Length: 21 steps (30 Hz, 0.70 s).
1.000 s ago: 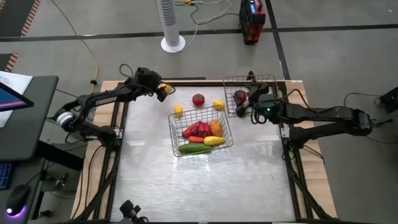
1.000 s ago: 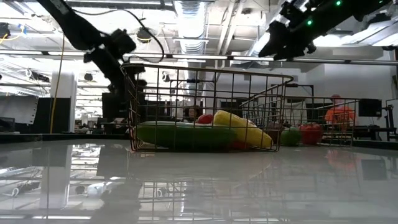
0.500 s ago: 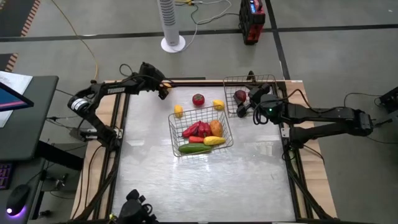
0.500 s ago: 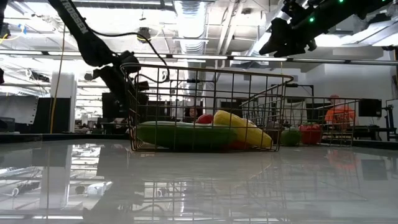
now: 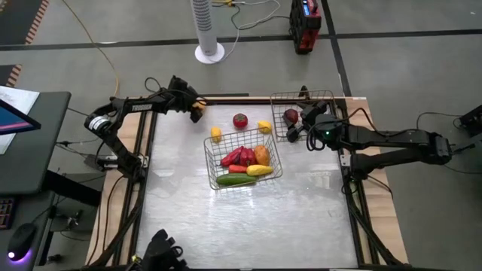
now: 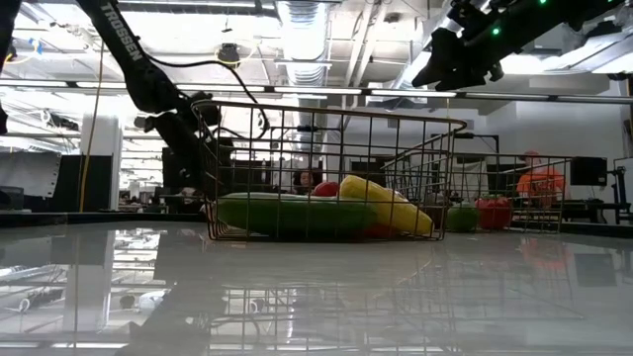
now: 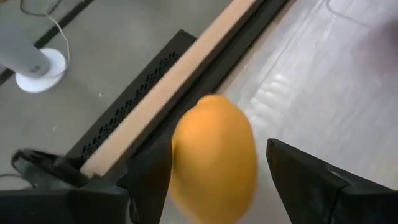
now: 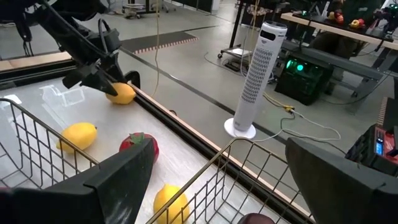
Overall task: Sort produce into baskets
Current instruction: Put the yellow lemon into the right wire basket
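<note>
Low view, level across the glossy grey bench [image 6: 316, 297]. Square silver wire-mesh basket [image 6: 331, 168] stands mid-frame w/ a long green cucumber [image 6: 292, 215] lying along its front, yellow corn [image 6: 386, 205] tilted on top at right, bit of red pepper [image 6: 326, 189] behind. Second wire basket [image 6: 519, 193] farther back at right; red round piece [image 6: 495, 211] and a greenish piece [image 6: 461, 217] show there. Left arm's black gripper [image 6: 188, 148] hangs low just beside the near basket's left edge; fingers' state unclear. Right gripper [image 6: 457, 59] sits high, upper right. Person in orange [image 6: 539, 183] far in the room behind.
</note>
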Available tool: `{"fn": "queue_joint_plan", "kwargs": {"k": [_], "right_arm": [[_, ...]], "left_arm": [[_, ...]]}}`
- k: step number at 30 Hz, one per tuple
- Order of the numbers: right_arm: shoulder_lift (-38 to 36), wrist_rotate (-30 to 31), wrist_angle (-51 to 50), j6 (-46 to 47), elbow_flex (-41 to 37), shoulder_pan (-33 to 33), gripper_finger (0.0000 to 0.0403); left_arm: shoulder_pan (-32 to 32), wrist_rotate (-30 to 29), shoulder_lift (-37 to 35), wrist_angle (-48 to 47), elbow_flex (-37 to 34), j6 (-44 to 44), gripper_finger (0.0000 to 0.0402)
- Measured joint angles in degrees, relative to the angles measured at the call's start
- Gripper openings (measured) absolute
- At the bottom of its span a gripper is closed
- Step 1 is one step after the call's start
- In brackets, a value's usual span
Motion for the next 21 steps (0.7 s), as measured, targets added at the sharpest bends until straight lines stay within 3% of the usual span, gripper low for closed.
{"fn": "queue_joint_plan", "kwargs": {"k": [9,21], "right_arm": [[0.0,0.0,0.2,0.0,0.0,0.0,0.0388],[0.0,0.0,0.1,0.0,0.0,0.0,0.0388]], "left_arm": [[-1.9,-1.4,-0.3,-3.6,0.2,0.3,0.0165],[-2.3,2.0,-0.3,-3.4,0.2,-0.4,0.0112]]}}
